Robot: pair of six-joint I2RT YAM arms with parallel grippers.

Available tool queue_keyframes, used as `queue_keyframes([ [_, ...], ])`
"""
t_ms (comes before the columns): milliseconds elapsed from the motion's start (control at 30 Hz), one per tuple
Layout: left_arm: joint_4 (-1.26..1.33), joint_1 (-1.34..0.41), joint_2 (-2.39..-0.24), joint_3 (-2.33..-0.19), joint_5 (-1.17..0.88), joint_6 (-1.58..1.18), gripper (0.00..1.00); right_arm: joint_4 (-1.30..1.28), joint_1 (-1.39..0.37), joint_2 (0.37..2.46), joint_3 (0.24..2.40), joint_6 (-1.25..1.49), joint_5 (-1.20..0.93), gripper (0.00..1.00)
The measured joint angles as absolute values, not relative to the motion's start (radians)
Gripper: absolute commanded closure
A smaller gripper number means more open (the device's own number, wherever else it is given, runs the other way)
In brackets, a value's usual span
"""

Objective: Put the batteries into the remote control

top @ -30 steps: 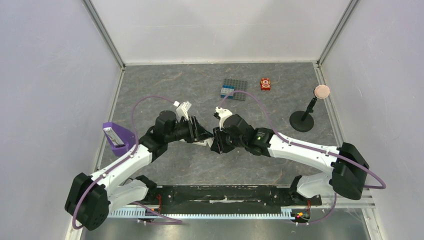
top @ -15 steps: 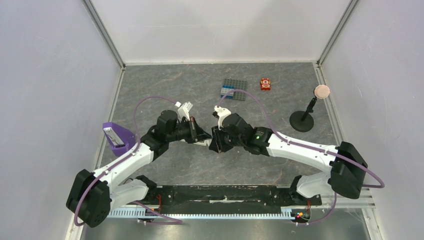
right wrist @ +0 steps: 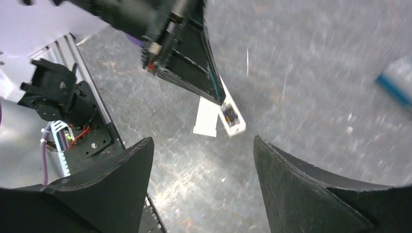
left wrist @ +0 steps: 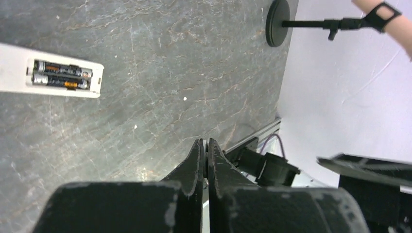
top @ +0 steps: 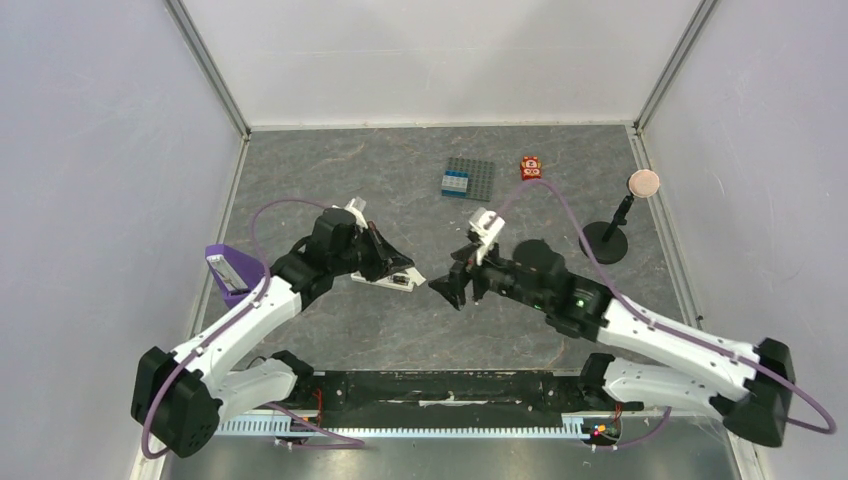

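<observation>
Looking through the left wrist camera, I see the remote control (left wrist: pixel 17 73) lying on the grey tabletop (left wrist: pixel 160 87) with its back side up. The batteries (left wrist: pixel 60 75) sit side by side inside its slot. The slot is uncovered, and a small white cover plate (right wrist: pixel 206 116) is held up off the tabletop by the left tool. The left tool (left wrist: pixel 205 143) is closed, its two fingers pressed together with the cover plate between them, and it hangs near the battery end of the remote. The right tool (right wrist: pixel 202 140) stands wide open and empty, a little apart from the remote, to the right of it. Farther back on the tabletop I see a grey stud plate (top: pixel 468 179), a small red thing (top: pixel 530 168) and a black stand (top: pixel 604 242).
</observation>
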State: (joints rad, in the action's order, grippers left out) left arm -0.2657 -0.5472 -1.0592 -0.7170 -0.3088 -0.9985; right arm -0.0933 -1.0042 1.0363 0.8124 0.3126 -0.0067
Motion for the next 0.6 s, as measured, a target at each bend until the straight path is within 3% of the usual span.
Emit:
queue_keyframes([
  [233, -0.390, -0.547, -1.016, -0.765, -0.302, -1.199, 0.98, 0.287, -1.063, 0.845, 0.532, -0.051, -0.096, 0.23],
  [400, -0.474, -0.547, -0.989, -0.824, -0.333, -1.269, 0.98, 0.504, -1.118, 0.846, 0.345, -0.320, -0.153, 0.30],
  [600, -0.527, -0.547, -0.970, -0.861, -0.352, -1.282, 0.98, 0.746, -1.200, 0.930, 0.309, -0.562, -0.097, 0.35],
])
